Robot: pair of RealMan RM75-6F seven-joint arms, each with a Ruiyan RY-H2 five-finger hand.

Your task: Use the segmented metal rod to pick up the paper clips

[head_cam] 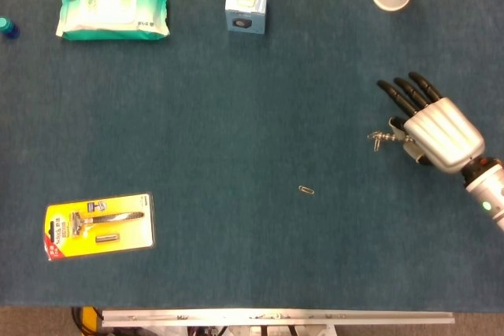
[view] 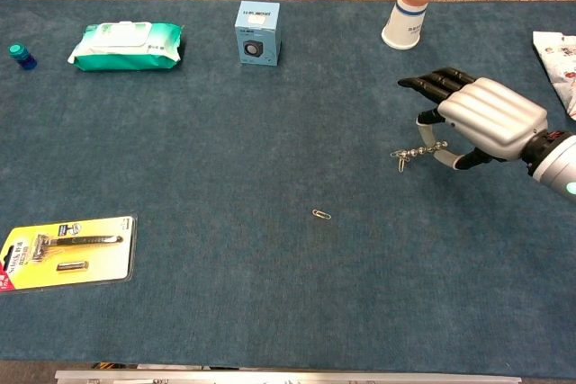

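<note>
Right hand (view: pixel 486 119) above table (view: pixel 270 132) near its right edge, palm down, dark fingers (head_cam: pixel 405 94) extended toward far edge, pinching rod (view: pixel 421 150), clip dangling off rod tip, loose clip (view: pixel 321 214) mid-table, well left of hand

We see the right hand (head_cam: pixel 435 126) holding the segmented metal rod (head_cam: pixel 386 136) above the blue table (head_cam: pixel 236 116), a paper clip (head_cam: pixel 306 190) lying well apart.
</note>
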